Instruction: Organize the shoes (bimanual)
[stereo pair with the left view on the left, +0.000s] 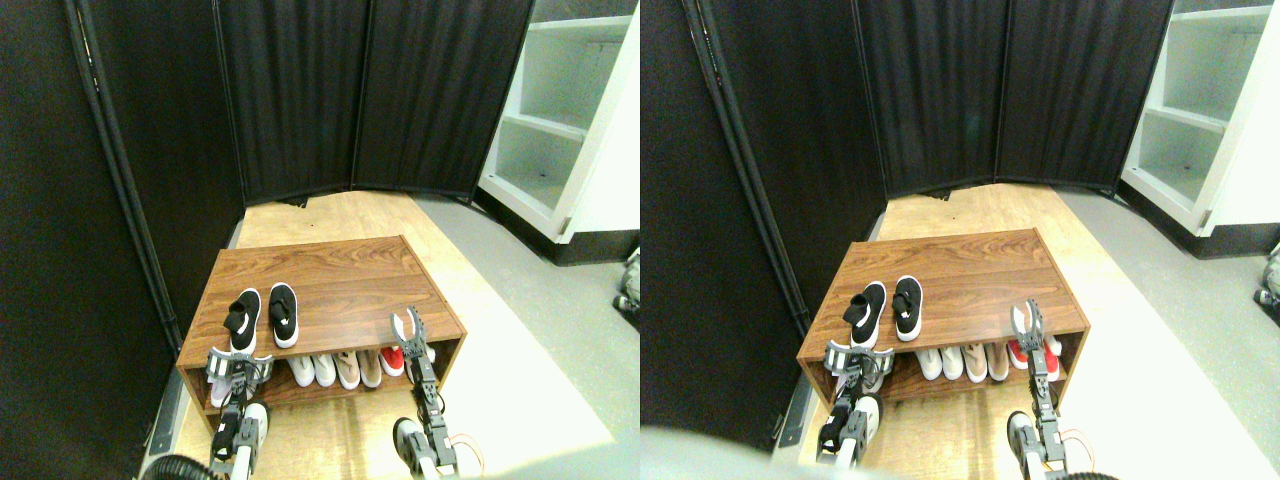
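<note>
A low wooden shoe bench (350, 270) with a walnut-like grain stands on a pale wood table (330, 215). On its top, toward the left front, lie the two black shoes (262, 316) side by side (soles down, white marks showing), close to each other and near the front edge. The rest of the top is bare wood. In the open shelf below sit white and beige shoes (335, 369) in a row, with a red shoe (392, 360) at the right end.

A brown wooden shoe rack (330, 265) stands on the table. White shoes (313, 370), beige shoes (358, 368) and a red shoe (391, 360) sit inside it.
</note>
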